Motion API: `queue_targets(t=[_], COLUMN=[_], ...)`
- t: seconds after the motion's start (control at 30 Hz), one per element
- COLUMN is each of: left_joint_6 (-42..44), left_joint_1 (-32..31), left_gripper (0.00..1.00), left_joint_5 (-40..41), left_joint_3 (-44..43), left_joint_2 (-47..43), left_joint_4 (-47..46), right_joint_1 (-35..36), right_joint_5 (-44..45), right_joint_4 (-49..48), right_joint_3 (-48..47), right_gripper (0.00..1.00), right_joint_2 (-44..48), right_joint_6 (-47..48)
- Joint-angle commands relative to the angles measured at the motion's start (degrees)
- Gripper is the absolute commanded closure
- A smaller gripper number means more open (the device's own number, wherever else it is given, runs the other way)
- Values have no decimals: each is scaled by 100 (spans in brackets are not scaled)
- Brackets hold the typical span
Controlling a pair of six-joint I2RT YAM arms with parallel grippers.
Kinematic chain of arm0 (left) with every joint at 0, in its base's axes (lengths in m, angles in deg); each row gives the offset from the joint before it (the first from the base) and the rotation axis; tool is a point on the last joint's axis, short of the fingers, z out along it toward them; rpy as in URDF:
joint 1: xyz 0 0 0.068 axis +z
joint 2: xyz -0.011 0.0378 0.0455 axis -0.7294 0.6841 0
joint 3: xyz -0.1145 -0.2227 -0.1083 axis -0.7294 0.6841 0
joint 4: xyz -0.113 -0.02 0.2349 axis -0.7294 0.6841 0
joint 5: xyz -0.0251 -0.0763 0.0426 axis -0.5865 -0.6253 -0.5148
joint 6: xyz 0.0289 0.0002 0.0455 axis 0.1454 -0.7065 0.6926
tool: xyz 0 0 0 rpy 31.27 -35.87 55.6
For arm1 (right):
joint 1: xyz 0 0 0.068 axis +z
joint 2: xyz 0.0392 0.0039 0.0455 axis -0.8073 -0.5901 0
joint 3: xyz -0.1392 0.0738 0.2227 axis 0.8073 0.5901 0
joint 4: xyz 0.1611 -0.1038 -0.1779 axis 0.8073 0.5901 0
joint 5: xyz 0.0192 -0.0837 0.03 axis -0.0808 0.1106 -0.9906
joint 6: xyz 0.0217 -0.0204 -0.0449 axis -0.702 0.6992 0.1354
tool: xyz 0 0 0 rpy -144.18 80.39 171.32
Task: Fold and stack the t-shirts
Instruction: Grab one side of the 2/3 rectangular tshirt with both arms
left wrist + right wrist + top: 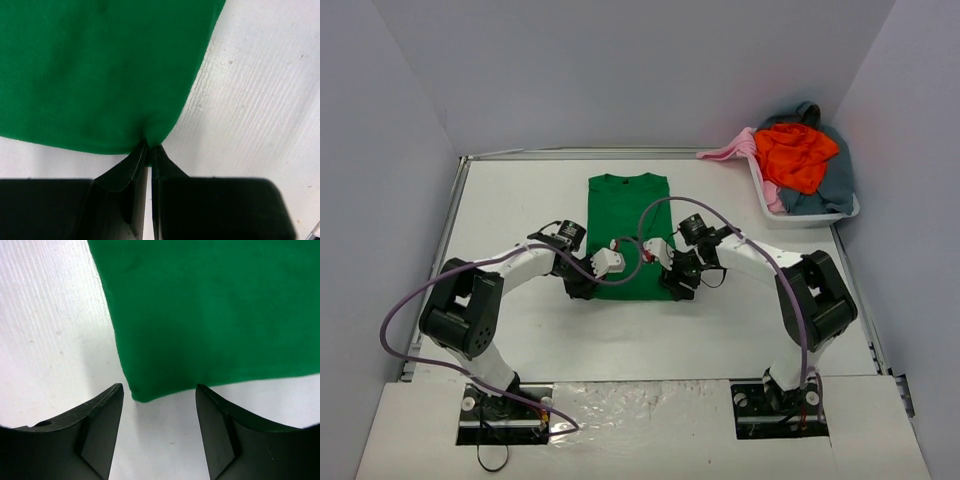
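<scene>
The left gripper is clamped tight on the corner of the green t-shirt at 7 o'clock. The right gripper stands wide open around the corner at 5 o'clock and holds nothing. I think it should close on the cloth first, and then both should lift evenly toward 12 o'clock. The green t-shirt lies flat in the middle of the table, with its long axis from 6 to 12 and its collar at 12. The other t-shirts sit in the tub at 2 o'clock.

Nothing readable here, honestly. No text, labels, brand names, numbers or signs come through legibly in any of the three views.
</scene>
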Motion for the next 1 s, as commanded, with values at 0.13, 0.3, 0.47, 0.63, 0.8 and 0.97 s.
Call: queue_targets(t=[0.13,0.3,0.47,0.63,0.8,0.97], left_joint_6=[-58,-66,-75,-75,-57,-14], left_joint_1=[48,48,48,56,65,109], left_gripper=[98,97,98,98,98,98], left_joint_5=[-165,-156,-165,-165,-191,-209], left_joint_3=[-220,-264,-281,-255,-264,-246], left_joint_2=[5,49,84,137,181,225], left_joint_4=[41,67,76,67,76,85], right_joint_1=[186,239,265,300,318,327], right_joint_5=[211,176,132,79,114,114], right_joint_4=[54,89,107,81,19,-25], right_joint_3=[117,240,345,407,398,372], right_gripper=[44,46,48,48,48,49], right_joint_2=[878,914,721,501,220,-114], right_joint_6=[-38,-21,49,102,146,164])
